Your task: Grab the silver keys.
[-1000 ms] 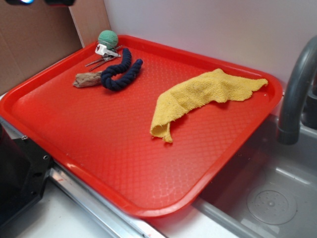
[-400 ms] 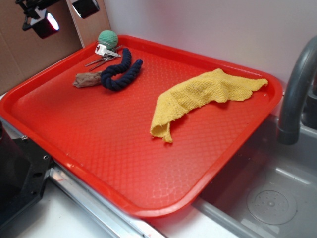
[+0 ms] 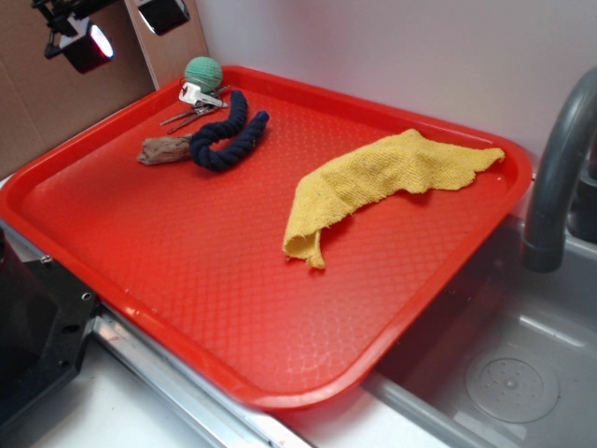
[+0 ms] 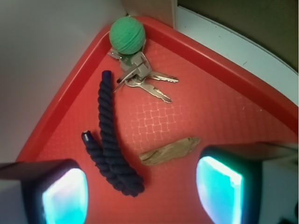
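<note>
The silver keys [image 3: 194, 105] lie in the far left corner of the red tray [image 3: 187, 271], right beside the green ball [image 3: 202, 72]. In the wrist view the keys [image 4: 145, 80] lie below the ball [image 4: 127, 35]. My gripper [image 3: 119, 23] hangs open high above the tray's far left corner, empty. In the wrist view my gripper [image 4: 142, 191] has its two pads wide apart over the blue rope [image 4: 110, 144] and the brown driftwood piece [image 4: 169, 150]; the keys are farther ahead.
A yellow cloth [image 3: 373, 187] lies on the tray's right half. The blue rope [image 3: 224, 135] and driftwood [image 3: 166, 149] lie just in front of the keys. A grey faucet [image 3: 560, 177] and a sink [image 3: 504, 373] are at the right. A cardboard wall [image 3: 56, 103] stands behind.
My gripper came down into the top left of the exterior view during the last second, then hardly moved. Nothing on the tray has moved.
</note>
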